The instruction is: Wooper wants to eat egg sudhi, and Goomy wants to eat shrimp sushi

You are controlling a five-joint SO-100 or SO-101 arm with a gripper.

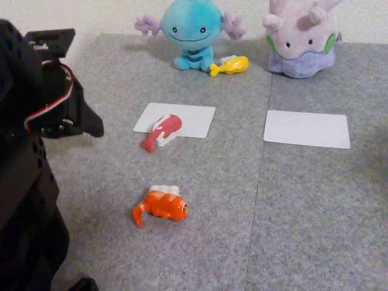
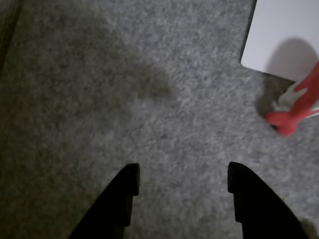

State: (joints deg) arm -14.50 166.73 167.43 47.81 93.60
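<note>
A grey carpet (image 1: 303, 206) covers the floor up to a pale wall. In the fixed view, Wooper (image 1: 189, 31) sits at the back, centre-left, with the egg sushi (image 1: 230, 65) lying just beside its right foot as seen there. Goomy (image 1: 301, 37) sits at the back right, well apart from the shrimp sushi (image 1: 160, 205), which lies on the carpet in the near centre-left. Two white cards lie flat mid-floor: the left card (image 1: 188, 118) carries a red sushi (image 1: 162, 131) that overhangs its near-left corner onto the carpet; the right card (image 1: 307, 128) lies in front of Goomy. The black arm (image 1: 36, 121) occupies the left edge of the fixed view, raised above the carpet, a dark fingertip distinguishable there. The wrist view supplies what the fixed view lacks: the gripper (image 2: 182, 181) points down at bare carpet, its two dark fingers (image 2: 124, 191) spread apart with nothing between them. The same view shows the left card's corner at upper right and the red sushi's tail at the right edge.
</note>
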